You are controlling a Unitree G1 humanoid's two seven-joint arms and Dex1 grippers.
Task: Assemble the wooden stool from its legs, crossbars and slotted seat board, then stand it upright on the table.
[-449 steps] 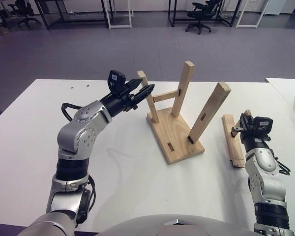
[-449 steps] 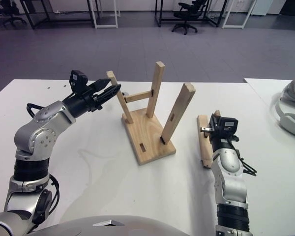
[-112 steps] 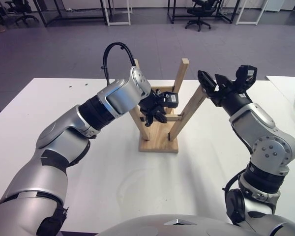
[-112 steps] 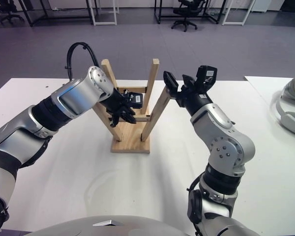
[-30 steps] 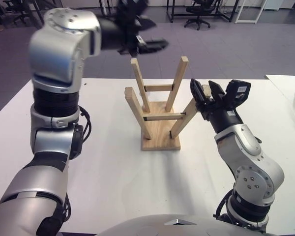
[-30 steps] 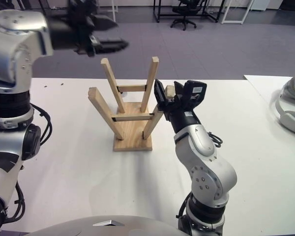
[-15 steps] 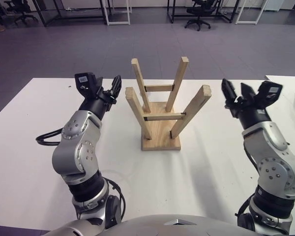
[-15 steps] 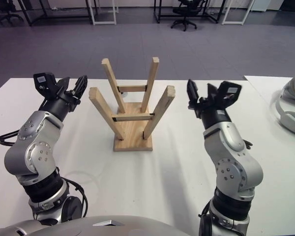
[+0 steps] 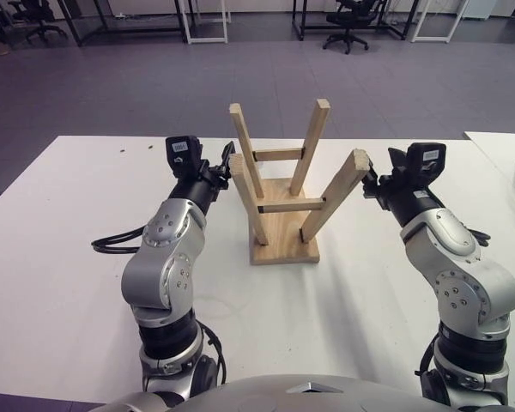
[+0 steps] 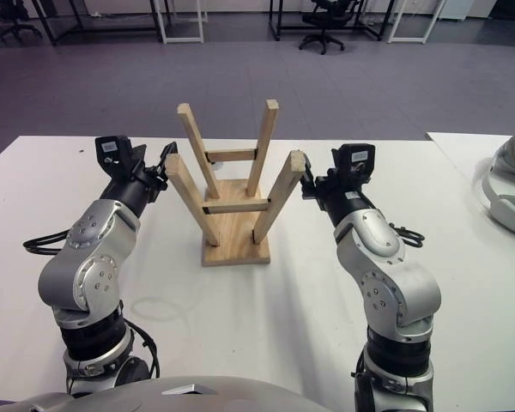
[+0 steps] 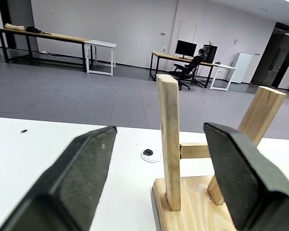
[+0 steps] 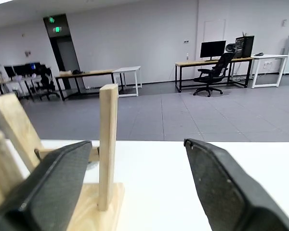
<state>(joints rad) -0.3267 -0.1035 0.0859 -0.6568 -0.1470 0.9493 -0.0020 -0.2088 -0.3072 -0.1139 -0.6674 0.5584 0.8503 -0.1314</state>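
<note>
White table (image 9: 69,257) bears upturned stool (image 9: 279,242); left end effector (image 9: 220,166), right end effector (image 9: 373,180) both spread wide beside it.

Stool (image 9: 279,197) sits mid-table (image 9: 51,257), upside down: seat board (image 9: 285,249) flat on the surface, four legs pointing up. Two legs stand far, two near. One crossbar (image 9: 278,154) spans the far pair and another (image 9: 290,205) the near pair. My left hand (image 9: 224,165) is close beside the near-left leg's top, on its left, fingers spread. My right hand (image 9: 371,181) is close beside the near-right leg's top, on its right, likewise spread. A cable (image 9: 113,245) loops out from my left arm. A second table (image 9: 498,150) stands at far right.
</note>
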